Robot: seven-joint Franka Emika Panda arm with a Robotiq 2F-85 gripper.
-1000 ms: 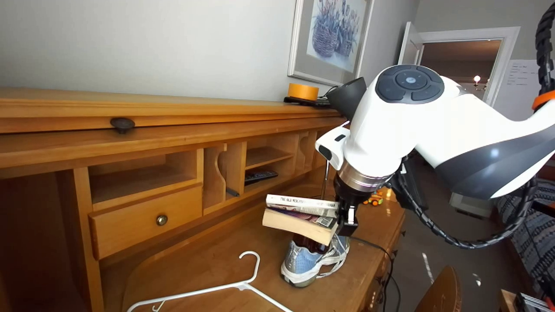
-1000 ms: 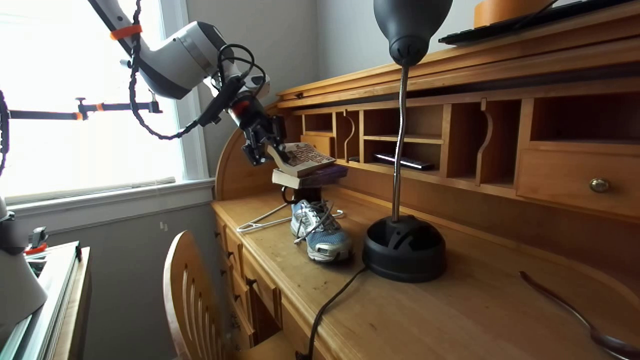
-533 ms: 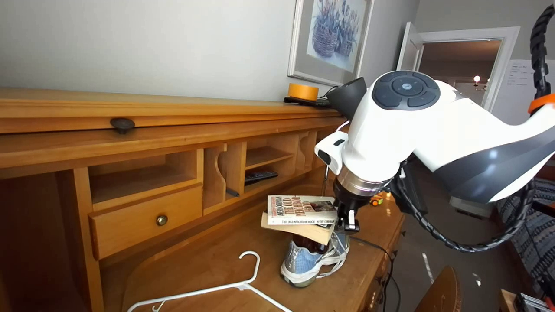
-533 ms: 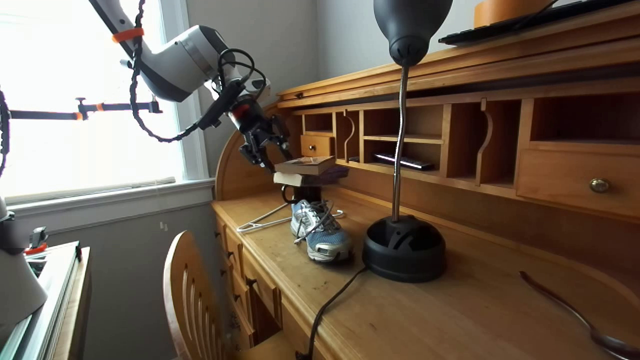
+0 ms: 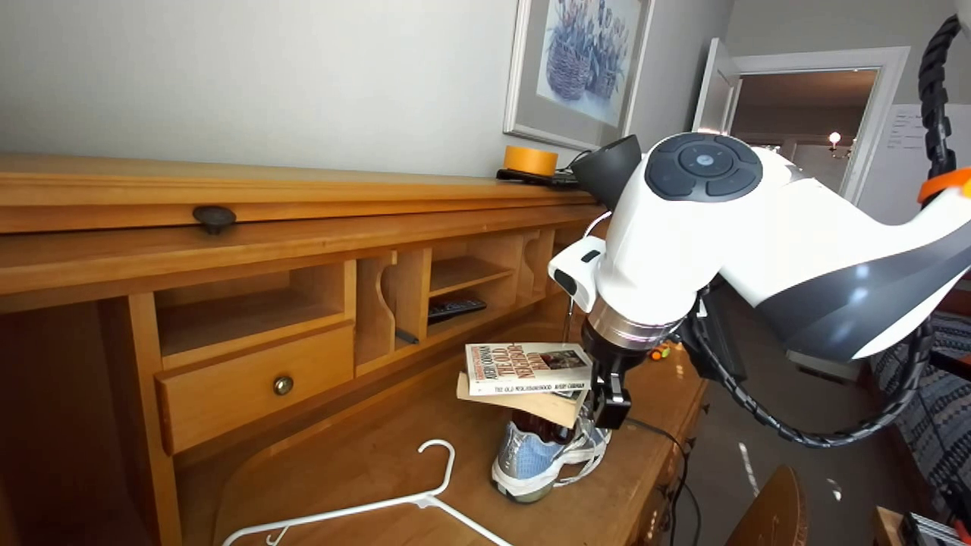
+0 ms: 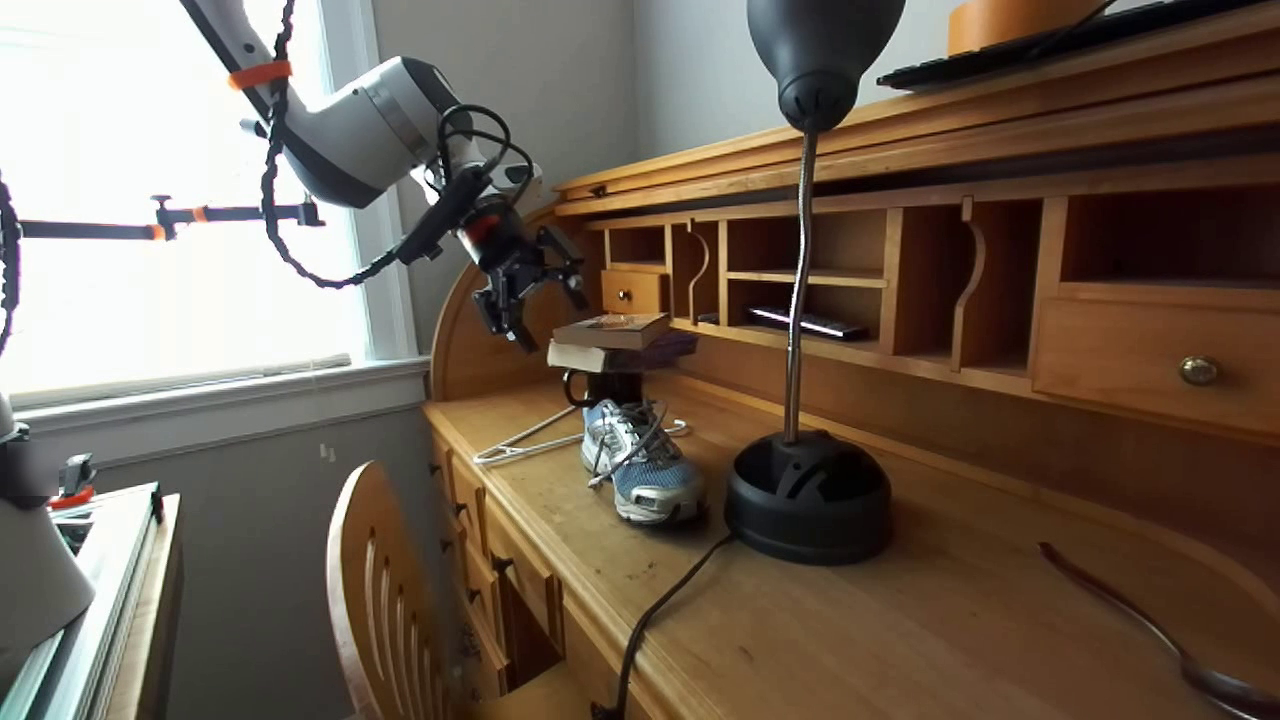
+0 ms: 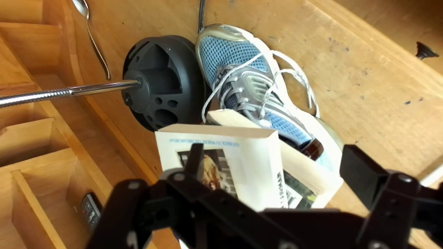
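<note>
Containers first, left to right in an exterior view: I have a dark mug [image 6: 612, 388] bearing the lower paperback [image 6: 578, 357], with the upper paperback [image 6: 612, 331] lying askew on that. A running shoe [image 6: 645, 465] hides the mug's foot, as it stands inside the shoe. Next come a small drawer [image 6: 640, 292], its inside out of my sight, and a pigeonhole [image 6: 825, 298] with a remote [image 6: 808, 323] in it.

Around those, again from the left: a wooden chair [image 6: 348, 560], a white hanger [image 5: 426, 500] on the desk [image 6: 960, 620], then my gripper [image 6: 549, 318], released, jaws spread, just beside the paperbacks' end and apart from them. The lamp [image 6: 808, 525] stands close by the shoe's toe, its neck crossing my view of the pigeonholes. A spoon [image 6: 1215, 682] lies at far right.

I count two paperbacks and one each of mug, shoe, hanger, remote, lamp and spoon.
</note>
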